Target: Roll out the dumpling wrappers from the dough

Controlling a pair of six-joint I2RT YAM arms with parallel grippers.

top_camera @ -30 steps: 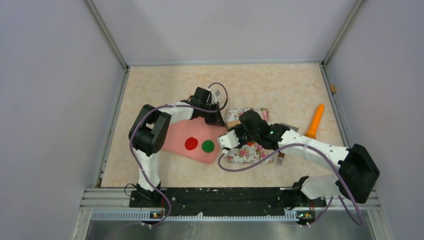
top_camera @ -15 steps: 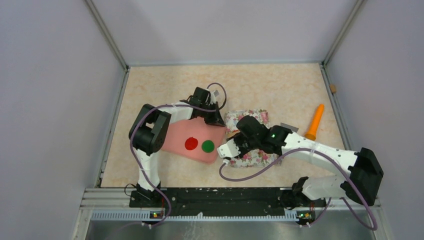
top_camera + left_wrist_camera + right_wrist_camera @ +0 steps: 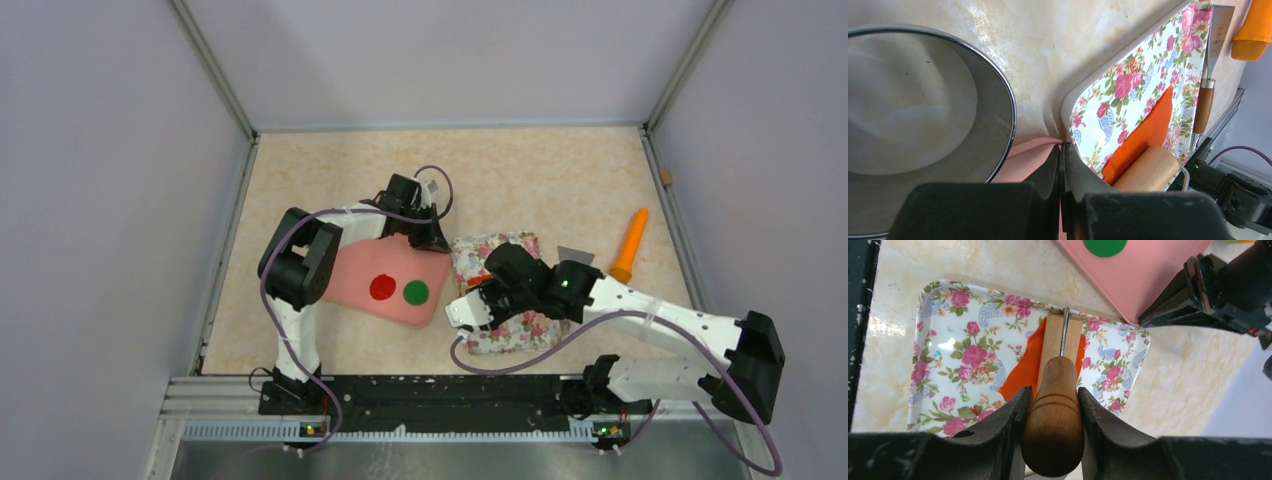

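Pose: left hand [image 3: 1062, 150] pinched closed, reaching forward; right hand [image 3: 1053, 401] clamping roller handle [image 3: 1053, 442], pointing leftward.

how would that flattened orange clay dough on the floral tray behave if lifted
Probably floppy: the flattened orange clay dough looks thin under the wooden roller gripped by the right gripper. It may cling to the glossy floral tray and stretch or tear rather than slide.
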